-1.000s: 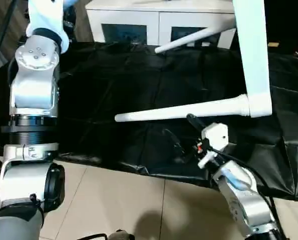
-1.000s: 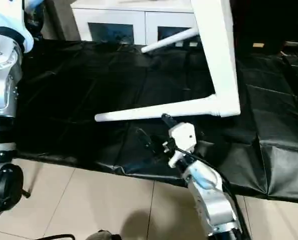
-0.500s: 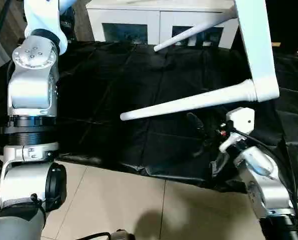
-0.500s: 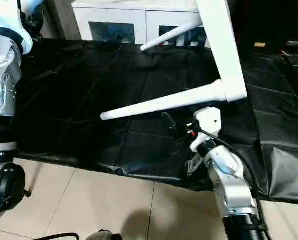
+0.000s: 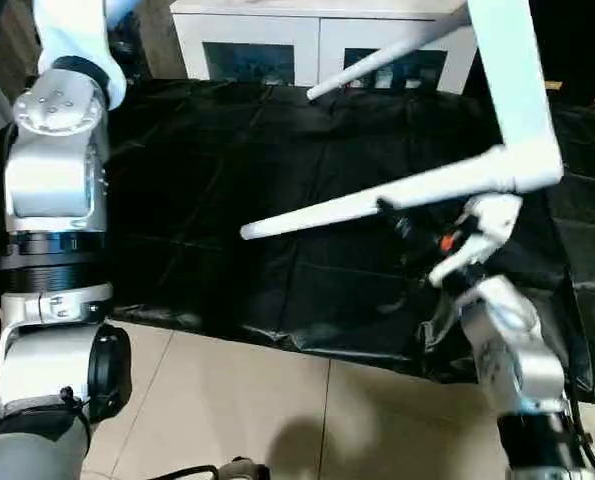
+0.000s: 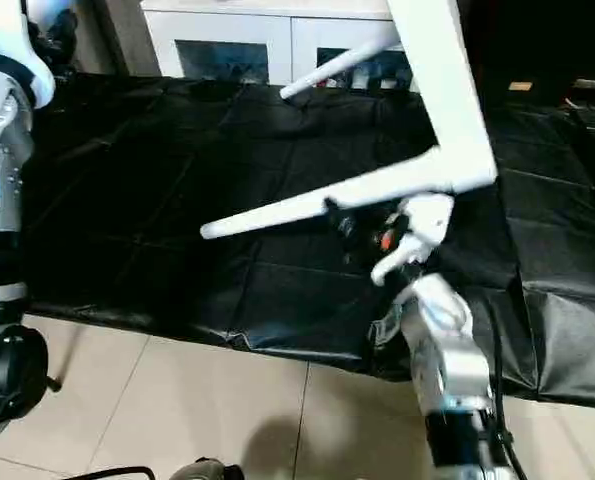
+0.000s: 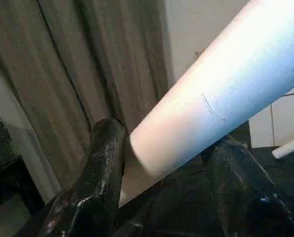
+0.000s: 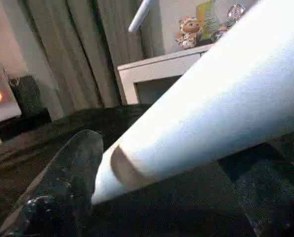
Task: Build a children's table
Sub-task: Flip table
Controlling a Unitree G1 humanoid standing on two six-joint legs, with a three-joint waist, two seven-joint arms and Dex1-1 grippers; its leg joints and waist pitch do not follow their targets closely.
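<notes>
Black sheeting point(image 5: 227, 180) below; right gripper point(image 5: 402, 225) spread around the near leg point(image 5: 377, 205), unclosed. Left gripper point(image 7: 156, 163) clasps another leg point(image 7: 221, 98). Centre before squeezing.

I count one white tabletop point(image 5: 512, 90), tilted up on its edge, and three white table legs point(image 5: 377, 205) fitted to it. Behind stands one white cabinet point(image 5: 277, 40) with two dark glass doors. One black sheet point(image 5: 227, 150) covers the work table. Two toy figures point(image 8: 189, 32) sit on the cabinet.
</notes>
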